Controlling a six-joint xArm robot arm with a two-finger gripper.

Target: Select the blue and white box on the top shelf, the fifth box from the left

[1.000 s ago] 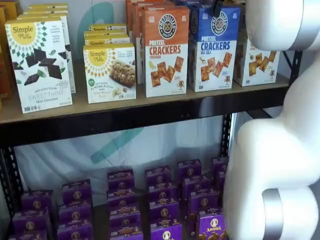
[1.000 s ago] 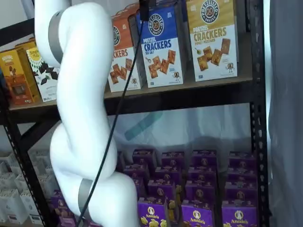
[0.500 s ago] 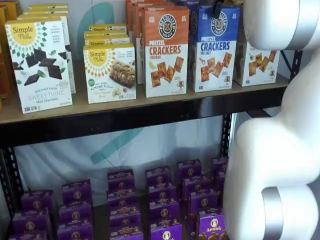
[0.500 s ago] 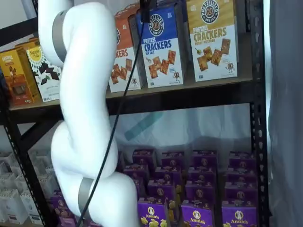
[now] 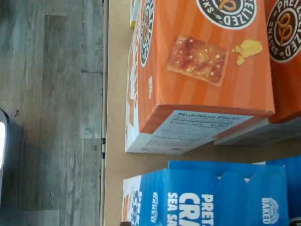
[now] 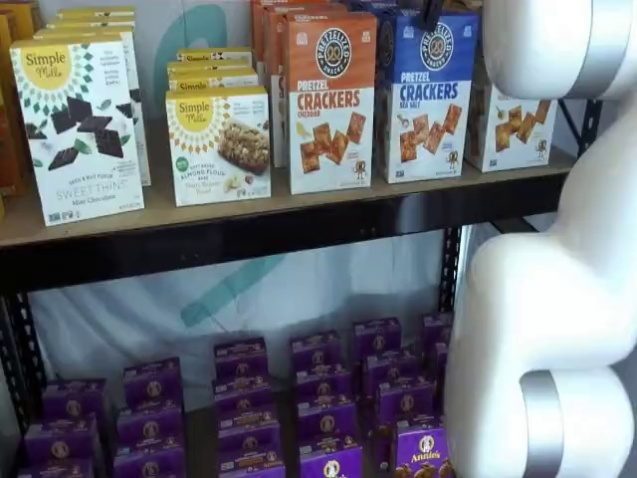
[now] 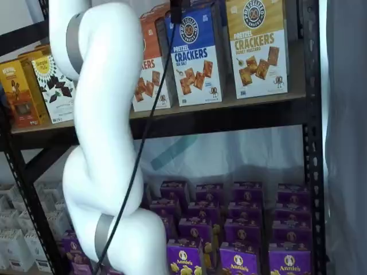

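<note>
Tan top shelf with black front rail: orange-topped cardboard Cheddar box, then blue and white cardboard box upright beside it. Black end effector above blue box top; finger spread not discernible, probably apart.

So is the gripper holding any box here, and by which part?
Nothing is held. The gripper hangs above the blue and white box, which stands on the top shelf.

Mock shop aisle — black metal shelving stocked in front-facing rows: cracker boxes above, purple boxes below; white plastic sheeting behind suggests a lab set-up.
</note>
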